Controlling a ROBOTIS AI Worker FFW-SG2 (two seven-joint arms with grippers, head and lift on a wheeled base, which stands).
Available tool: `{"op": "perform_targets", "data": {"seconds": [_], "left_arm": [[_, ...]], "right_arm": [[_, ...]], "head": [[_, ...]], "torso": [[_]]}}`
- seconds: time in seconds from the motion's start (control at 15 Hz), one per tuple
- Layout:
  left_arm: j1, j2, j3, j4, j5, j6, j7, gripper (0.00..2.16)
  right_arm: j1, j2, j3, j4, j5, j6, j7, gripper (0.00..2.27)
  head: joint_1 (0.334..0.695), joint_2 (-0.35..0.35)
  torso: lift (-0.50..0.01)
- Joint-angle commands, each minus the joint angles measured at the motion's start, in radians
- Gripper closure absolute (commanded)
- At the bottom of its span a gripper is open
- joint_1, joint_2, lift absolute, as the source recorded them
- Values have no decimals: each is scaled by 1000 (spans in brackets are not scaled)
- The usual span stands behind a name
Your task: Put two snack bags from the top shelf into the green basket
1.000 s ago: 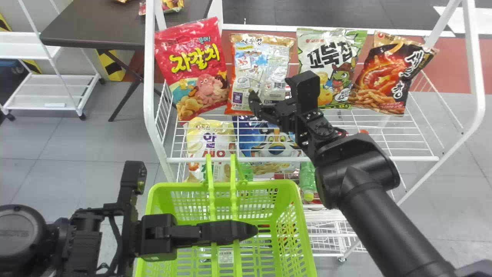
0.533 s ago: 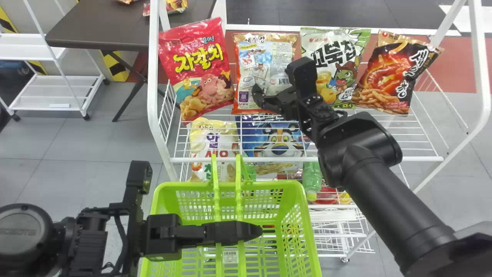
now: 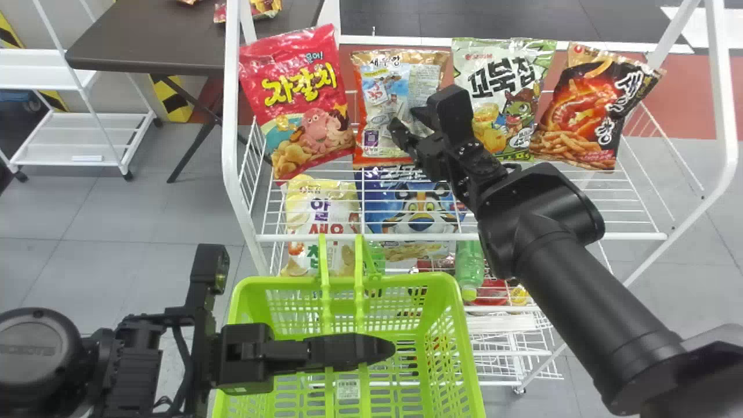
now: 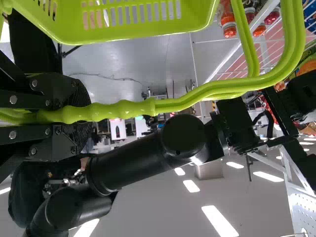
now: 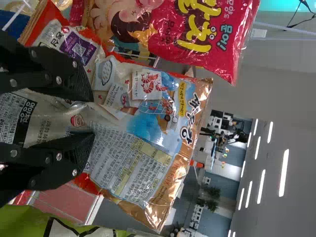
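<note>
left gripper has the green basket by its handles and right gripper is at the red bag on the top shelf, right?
Not the red bag: the right wrist view shows the right gripper at the orange and silver bag beside it. The left gripper has the green basket by its handles.

Upright snack bags (image 3: 380,84) — green basket (image 3: 406,281) below

You get Korean lettering on snack bags: large yellow on red bag (image 3: 307,130), black along top of orange-edged bag (image 3: 400,87), thick black on green-and-white bag (image 3: 493,110), white on black-and-orange bag (image 3: 580,110), purple, red and green on pale yellow bag (image 3: 316,215) lower down. Your right wrist view gives purple label (image 5: 79,48) with square code, plus dense small print, on orange-edged bag. White label (image 3: 348,389) with barcode at green basket (image 3: 458,290).
</note>
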Motion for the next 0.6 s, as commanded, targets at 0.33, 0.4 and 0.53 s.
{"op": "perform_targets", "data": {"seconds": [0.33, 0.4, 0.53], "left_arm": [[-6, 3, 7, 17, 0, 4, -4, 2142], [-7, 6, 7, 18, 0, 4, -5, 2142], [-9, 11, 10, 21, 0, 4, -5, 2142]], "right_arm": [[157, 1, 5, -271, 82, 141, -29, 2243], [192, 1, 8, -329, 108, 171, -38, 2243], [240, 1, 9, -434, 120, 202, -42, 2243]], "head": [[695, 11], [695, 14], [695, 23]], "torso": [[-1], [-1], [-1]]}}
